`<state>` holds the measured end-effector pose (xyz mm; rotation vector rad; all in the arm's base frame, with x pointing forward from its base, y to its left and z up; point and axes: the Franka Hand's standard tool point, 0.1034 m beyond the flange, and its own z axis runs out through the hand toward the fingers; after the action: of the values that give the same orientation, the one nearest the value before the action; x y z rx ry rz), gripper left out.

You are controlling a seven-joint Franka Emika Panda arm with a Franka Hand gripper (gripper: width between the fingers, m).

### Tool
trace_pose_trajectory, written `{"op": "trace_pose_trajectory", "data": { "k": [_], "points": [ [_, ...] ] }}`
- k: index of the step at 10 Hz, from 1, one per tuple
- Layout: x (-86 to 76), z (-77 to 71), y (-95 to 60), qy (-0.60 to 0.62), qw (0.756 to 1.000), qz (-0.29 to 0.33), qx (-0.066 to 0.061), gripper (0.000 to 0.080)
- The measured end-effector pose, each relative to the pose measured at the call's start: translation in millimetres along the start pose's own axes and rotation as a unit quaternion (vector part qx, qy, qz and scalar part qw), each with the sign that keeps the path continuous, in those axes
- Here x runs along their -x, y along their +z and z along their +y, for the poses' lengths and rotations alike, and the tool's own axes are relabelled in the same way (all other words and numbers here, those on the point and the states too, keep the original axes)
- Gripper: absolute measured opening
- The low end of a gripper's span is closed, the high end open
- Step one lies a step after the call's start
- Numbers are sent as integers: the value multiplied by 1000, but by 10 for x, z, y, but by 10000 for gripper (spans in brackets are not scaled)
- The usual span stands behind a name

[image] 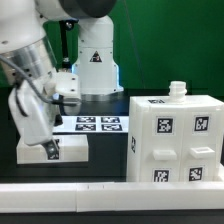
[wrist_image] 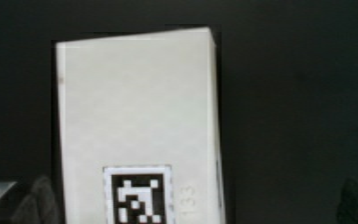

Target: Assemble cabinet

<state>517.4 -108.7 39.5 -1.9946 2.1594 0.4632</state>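
Note:
The cabinet's main body [image: 175, 140] is a tall white box with square marker tags and a small knob on top, standing at the exterior view's right. A loose flat white cabinet panel [image: 62, 150] with one tag lies on the black table at the left. My gripper [image: 42, 142] hangs just over that panel's middle, pointing down. In the wrist view the panel [wrist_image: 137, 100] fills the middle with its tag nearest the gripper [wrist_image: 190, 210]. The dark fingertips [wrist_image: 12, 200] stand wide apart at the frame's corners, open and not gripping anything.
The marker board [image: 95, 124] lies flat between the panel and the cabinet body. A long low white rail [image: 110, 196] runs along the front edge. The white robot base [image: 97, 62] with a triangle mark stands at the back.

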Motion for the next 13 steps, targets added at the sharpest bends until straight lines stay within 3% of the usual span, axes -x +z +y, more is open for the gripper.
{"op": "trace_pose_trajectory", "data": {
  "k": [1, 2, 6, 8, 9, 10, 13],
  "points": [
    [-65, 31, -21, 9, 1000, -11, -21, 795],
    [-117, 53, -31, 7, 1000, -10, -29, 795],
    [-97, 23, -16, 6, 999, 2, -32, 795],
    [-77, -67, -3, 13, 997, 57, -46, 795],
    [-13, -89, 25, 9, 996, 75, -48, 795],
    [40, -105, 56, 7, 994, 103, -45, 795],
    [161, -10, 131, -37, 991, 125, 4, 795]
  ]
}}
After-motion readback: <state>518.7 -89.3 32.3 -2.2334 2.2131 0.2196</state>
